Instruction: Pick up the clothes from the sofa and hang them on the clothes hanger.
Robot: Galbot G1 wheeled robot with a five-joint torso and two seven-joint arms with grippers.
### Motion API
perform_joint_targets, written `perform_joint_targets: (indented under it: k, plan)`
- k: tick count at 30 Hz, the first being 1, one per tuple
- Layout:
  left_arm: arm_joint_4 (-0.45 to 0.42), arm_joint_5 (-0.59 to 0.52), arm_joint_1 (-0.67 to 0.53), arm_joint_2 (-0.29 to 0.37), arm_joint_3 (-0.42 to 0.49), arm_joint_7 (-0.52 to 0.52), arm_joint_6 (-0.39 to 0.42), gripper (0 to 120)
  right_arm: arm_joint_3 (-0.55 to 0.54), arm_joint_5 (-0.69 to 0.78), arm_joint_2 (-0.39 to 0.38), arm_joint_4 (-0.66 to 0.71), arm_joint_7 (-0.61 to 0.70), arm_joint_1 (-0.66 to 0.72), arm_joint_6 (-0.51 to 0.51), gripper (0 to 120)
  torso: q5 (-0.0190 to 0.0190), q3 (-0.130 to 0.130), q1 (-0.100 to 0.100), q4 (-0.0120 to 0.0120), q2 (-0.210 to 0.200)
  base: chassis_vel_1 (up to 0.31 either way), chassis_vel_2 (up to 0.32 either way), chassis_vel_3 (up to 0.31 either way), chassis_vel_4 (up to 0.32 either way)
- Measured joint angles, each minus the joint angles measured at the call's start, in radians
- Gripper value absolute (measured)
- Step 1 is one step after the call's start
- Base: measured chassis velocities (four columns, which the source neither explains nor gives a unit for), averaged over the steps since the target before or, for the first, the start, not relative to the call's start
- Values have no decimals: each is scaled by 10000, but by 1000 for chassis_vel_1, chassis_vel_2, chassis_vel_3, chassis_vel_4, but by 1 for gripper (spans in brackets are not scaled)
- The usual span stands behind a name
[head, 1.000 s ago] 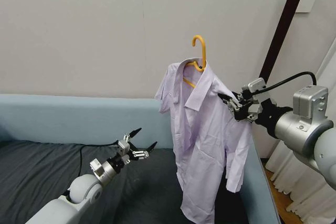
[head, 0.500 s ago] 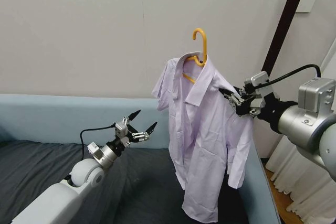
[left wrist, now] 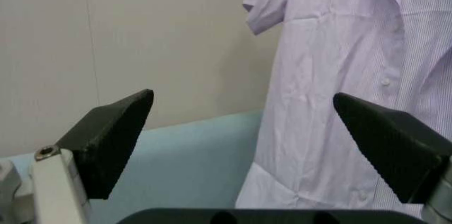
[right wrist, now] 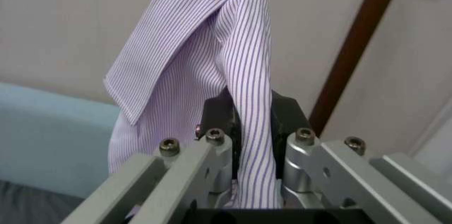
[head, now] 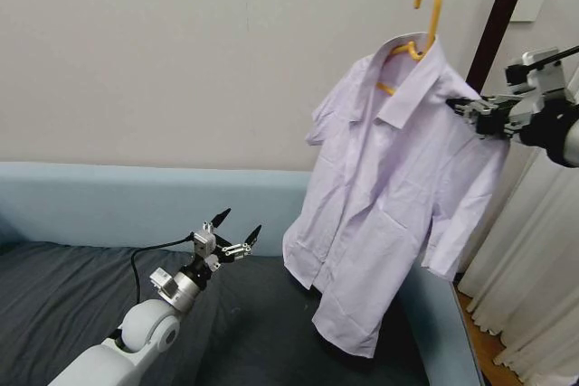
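In the head view, the right gripper [head: 463, 111] sits at about 2 o'clock, closed on the shoulder seam of a pale lilac, finely striped short-sleeved shirt [head: 389, 187]. The shirt hangs on a yellow plastic hanger [head: 425, 14] whose hook points up at 1 o'clock, free in the air. Just beyond it a dark brown slanted rack post [head: 493, 29] runs to the upper corner. The shirt's hem drops toward 5 o'clock over the end of the light blue sofa with its dark grey seat cushion [head: 81, 305]; I cannot tell whether it touches. The left gripper [head: 239, 223] hovers at 7 o'clock above the cushion, spread wide and holding nothing. In the left wrist view, its two black fingertips [left wrist: 116, 134] stand well apart, with the shirt front and one sleeve hanging beyond them. In the right wrist view, the black pads [right wrist: 219, 118] pinch a fold of striped cloth, with the collar just above and the brown post behind. I judge that pick-up is finished and the carry to the rack is under way. Next, the hook has to be raised over a rail, which is partly visible at the top right corner of the head view. There is no container here; the hanger is the only holder, and it carries the shirt.
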Motion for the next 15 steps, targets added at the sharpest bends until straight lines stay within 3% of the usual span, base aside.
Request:
perform_joint_targets:
  k: [5, 10, 12, 15]
  plan:
    - [-228, -17, 37, -9, 5, -60, -16, 100, -263, -967, 123, -1231, 143, -39, 31, 8, 0, 0, 0, 1, 0, 0, 0, 0, 0]
    - [-348, -23, 118, 68, -83, -180, -19, 100, -572, -2651, 848, -2515, 351, -343, 95, 8, 1, 1, 1, 4, 0, 0, 0, 0, 0]
    - [-446, -25, 233, 205, -199, -239, -20, 100, -880, -3979, 1410, -3420, 248, -521, 306, 8, 4, 2, 1, 5, 0, 0, 0, 0, 0]
    - [-630, -27, 421, 298, -326, -321, -23, 100, -1390, -4505, 1918, -4103, 320, -146, 330, 8, 3, 3, 0, 7, 0, 0, 0, 0, 0]
